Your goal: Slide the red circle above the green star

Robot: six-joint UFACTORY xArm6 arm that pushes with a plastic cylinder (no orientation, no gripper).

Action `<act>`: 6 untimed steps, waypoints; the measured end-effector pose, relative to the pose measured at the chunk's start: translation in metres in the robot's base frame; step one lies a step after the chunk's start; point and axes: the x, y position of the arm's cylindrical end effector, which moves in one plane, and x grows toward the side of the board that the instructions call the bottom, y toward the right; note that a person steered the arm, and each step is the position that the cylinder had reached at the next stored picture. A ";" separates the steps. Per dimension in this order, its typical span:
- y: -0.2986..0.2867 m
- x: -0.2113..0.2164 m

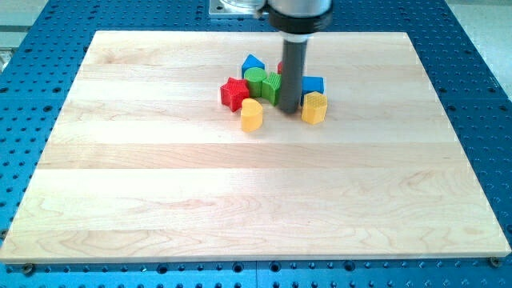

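Note:
The red circle [281, 67] shows only as a sliver behind the rod, at the view's top of the cluster. The green star [272, 87] lies just below and to the left of it, touching the rod's left side. My tip [290, 110] rests on the board at the green star's lower right, between it and a yellow block [314, 108]. The rod hides most of the red circle, so I cannot tell whether it touches the green star.
A green circle [255, 78], a blue block [254, 63] and a red star [234, 94] crowd the star's left. A second yellow block [252, 115] lies below them. A blue cube [313, 84] sits right of the rod. All lie on the wooden board [160, 200].

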 end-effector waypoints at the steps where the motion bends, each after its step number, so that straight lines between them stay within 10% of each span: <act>1: 0.022 -0.044; 6: -0.075 -0.120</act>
